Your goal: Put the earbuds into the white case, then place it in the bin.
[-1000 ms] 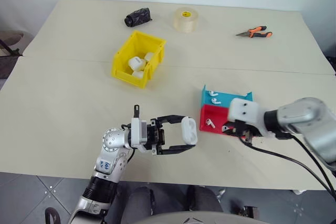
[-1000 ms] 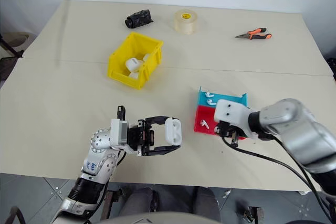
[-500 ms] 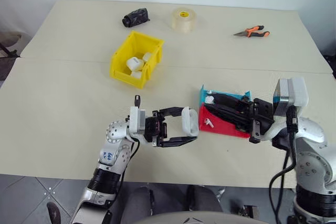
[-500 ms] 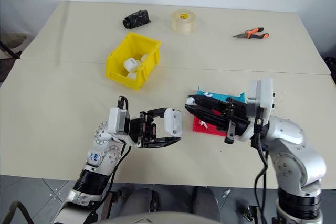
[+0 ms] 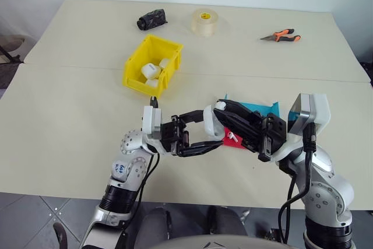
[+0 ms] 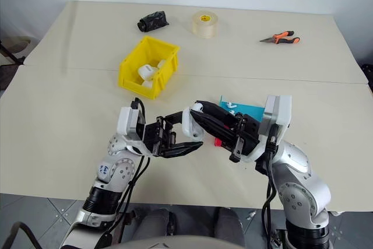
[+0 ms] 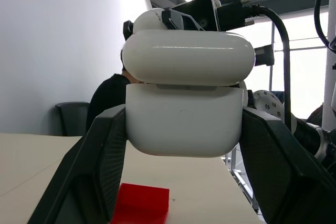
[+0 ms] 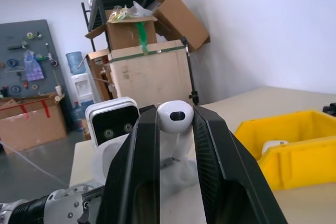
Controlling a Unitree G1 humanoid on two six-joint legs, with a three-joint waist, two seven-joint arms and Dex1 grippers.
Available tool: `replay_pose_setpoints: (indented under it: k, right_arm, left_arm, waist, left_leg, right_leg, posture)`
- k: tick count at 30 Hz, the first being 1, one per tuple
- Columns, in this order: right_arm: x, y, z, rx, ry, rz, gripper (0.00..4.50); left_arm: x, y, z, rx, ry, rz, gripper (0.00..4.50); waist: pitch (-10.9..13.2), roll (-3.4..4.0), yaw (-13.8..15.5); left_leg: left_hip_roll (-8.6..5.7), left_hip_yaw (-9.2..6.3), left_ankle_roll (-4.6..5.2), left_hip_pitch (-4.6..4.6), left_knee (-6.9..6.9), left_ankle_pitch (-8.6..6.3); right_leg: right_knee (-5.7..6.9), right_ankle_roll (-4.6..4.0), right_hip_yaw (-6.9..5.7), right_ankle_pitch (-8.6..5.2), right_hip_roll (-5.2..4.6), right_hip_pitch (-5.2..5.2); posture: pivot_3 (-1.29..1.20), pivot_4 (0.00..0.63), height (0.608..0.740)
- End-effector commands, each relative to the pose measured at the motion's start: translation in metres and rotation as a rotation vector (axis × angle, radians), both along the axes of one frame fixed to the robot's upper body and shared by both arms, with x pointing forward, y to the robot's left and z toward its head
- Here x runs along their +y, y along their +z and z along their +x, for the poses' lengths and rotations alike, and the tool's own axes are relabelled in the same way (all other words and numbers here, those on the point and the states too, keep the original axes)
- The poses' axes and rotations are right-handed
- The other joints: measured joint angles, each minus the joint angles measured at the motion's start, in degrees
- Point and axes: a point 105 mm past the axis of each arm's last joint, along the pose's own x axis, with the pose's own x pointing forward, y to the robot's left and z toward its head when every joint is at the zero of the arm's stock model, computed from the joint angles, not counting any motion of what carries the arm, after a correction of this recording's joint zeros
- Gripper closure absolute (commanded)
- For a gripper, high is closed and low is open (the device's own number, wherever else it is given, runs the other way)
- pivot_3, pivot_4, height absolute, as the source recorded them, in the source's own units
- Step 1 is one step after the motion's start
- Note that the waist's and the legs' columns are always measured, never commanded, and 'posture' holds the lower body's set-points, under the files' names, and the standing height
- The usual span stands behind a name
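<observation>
Table top of pale beige (image 5: 70, 115), seen from my remote station: one small glossy white rounded plastic charging case (image 7: 184, 116) sits clamped between the two black fingers of my left gripper (image 5: 205, 133), held up off the table near its front edge, lid (image 7: 190, 57) standing wide open above the body. My right gripper (image 5: 224, 109) reaches in from the right, its two fingers pinched on one tiny white plastic earbud (image 8: 175, 115), the tip right at the top of the case. Behind the arms I count one bright yellow plastic bin with tall walls (image 5: 152, 66), well apart from the case toward the far side, holding what look like three or four white pieces (image 5: 150, 72); I cannot tell exactly how many. One shallow teal tray (image 6: 252, 108) and one shallow red tray (image 5: 237, 141) lie side by side under my right arm, mostly hidden; one white earbud (image 5: 234, 138) shows in the red tray and one or two (image 6: 231, 105) in the teal. Along the far edge lie one dark crumpled object (image 5: 151, 18), one roll of pale tape (image 5: 205, 21) and one pair of orange-handled pliers (image 5: 282, 36).
</observation>
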Motion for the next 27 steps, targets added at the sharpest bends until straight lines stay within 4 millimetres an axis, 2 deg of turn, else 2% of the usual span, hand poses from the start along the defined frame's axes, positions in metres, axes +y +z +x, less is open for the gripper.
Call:
replay_pose_setpoints:
  k: [1,7,18,26,27]
  right_arm:
    - [0.000,0.003,-0.004,-0.031,-0.011,0.018,3.87]
    - [-0.002,-0.011,-0.003,-0.023,-0.022,-0.013,3.87]
    - [0.008,-0.024,-0.001,-0.033,0.018,-0.054,3.87]
    - [0.008,-0.036,0.000,0.038,0.063,-0.087,3.87]
    - [0.008,-0.038,-0.002,0.061,0.090,-0.097,3.57]
  left_arm:
    - [0.000,0.012,-0.008,-0.039,-0.028,-0.028,1.53]
    - [0.000,0.015,-0.008,-0.035,-0.041,-0.027,1.53]
    - [-0.003,0.018,-0.010,-0.038,-0.061,-0.024,1.53]
    - [-0.004,0.022,-0.008,-0.050,-0.048,-0.041,1.53]
    - [-0.004,0.023,-0.008,-0.052,-0.047,-0.043,1.53]
  waist:
    - [0.0,0.00,0.0]
    - [0.0,0.01,0.0]
    - [0.0,0.01,0.0]
    - [0.0,0.01,0.1]
    - [0.0,0.01,0.1]
  left_leg:
    - [0.00,0.00,0.00,0.00,0.00,0.00]
    - [0.00,0.00,0.00,0.00,0.00,0.00]
    - [0.00,0.01,0.00,0.01,0.00,0.00]
    - [0.00,0.01,0.00,0.00,0.00,0.00]
    - [0.00,0.00,0.00,0.00,0.00,0.00]
  right_leg:
    - [0.00,0.00,0.00,0.00,0.00,0.00]
    - [0.00,0.00,0.01,0.00,0.00,0.00]
    - [-0.01,0.00,0.01,0.00,0.00,0.00]
    - [-0.01,0.00,0.01,0.00,0.00,0.00]
    - [-0.01,0.00,0.01,0.00,0.00,0.00]
  posture:
    - [0.00,0.150,0.740]
    - [0.00,0.150,0.740]
    - [0.00,0.150,0.740]
    - [0.00,0.150,0.740]
    - [0.00,0.150,0.740]
